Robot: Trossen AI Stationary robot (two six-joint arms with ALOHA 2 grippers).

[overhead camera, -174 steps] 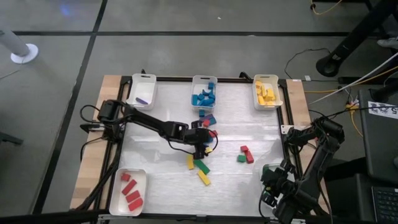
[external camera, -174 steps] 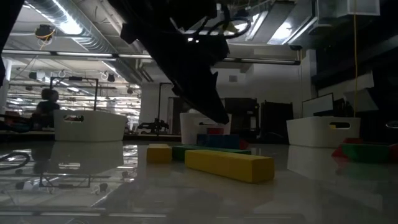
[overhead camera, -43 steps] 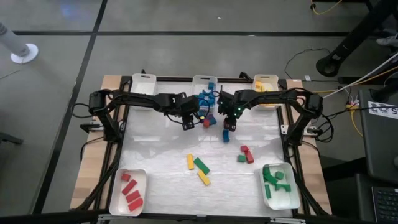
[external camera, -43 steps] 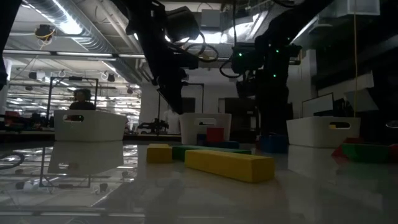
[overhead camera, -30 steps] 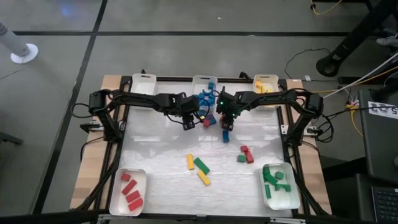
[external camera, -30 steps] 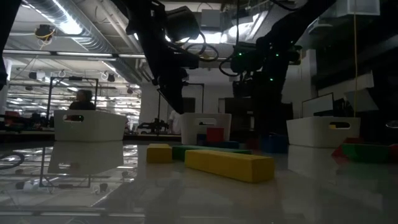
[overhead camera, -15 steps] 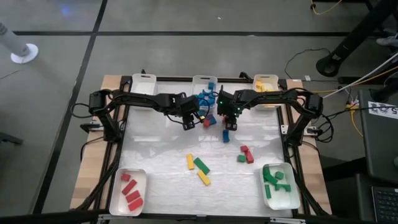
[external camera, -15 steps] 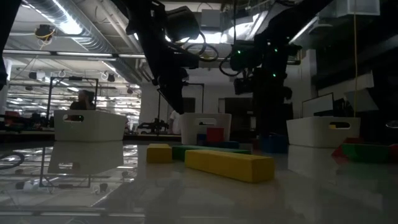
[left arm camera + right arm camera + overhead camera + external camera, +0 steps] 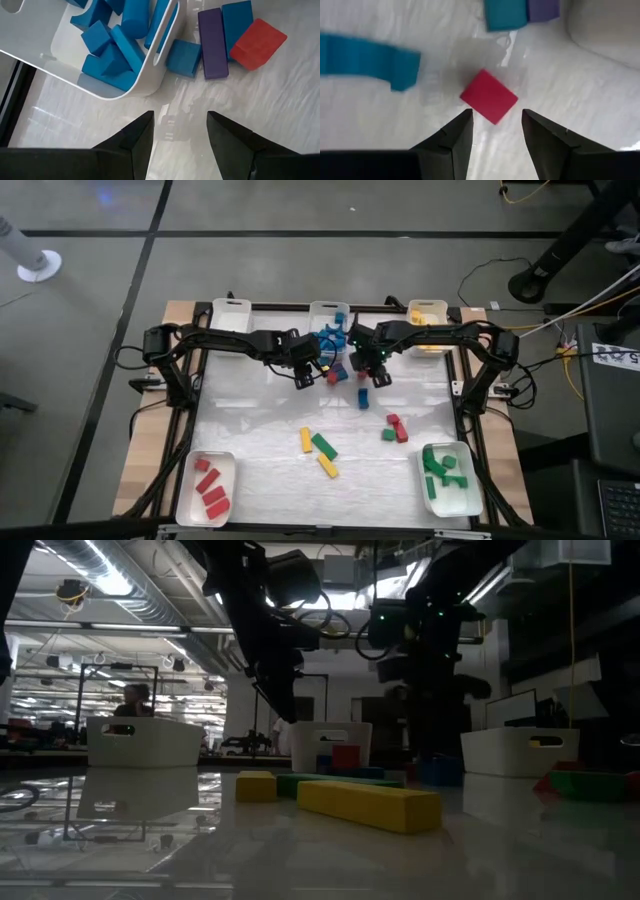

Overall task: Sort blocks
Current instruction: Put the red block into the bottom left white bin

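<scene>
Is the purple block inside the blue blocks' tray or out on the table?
Out: the purple block lies on the table beside the tray.

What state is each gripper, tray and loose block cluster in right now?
left gripper: open, empty, beside the blue tray.
right gripper: open, empty, above the red cube.
blue tray: holds many blue blocks.
purple bar: lying on the table outside the blue tray.
green tray: holds green blocks.
red tray: holds red blocks.
yellow tray: holds yellow blocks.
</scene>
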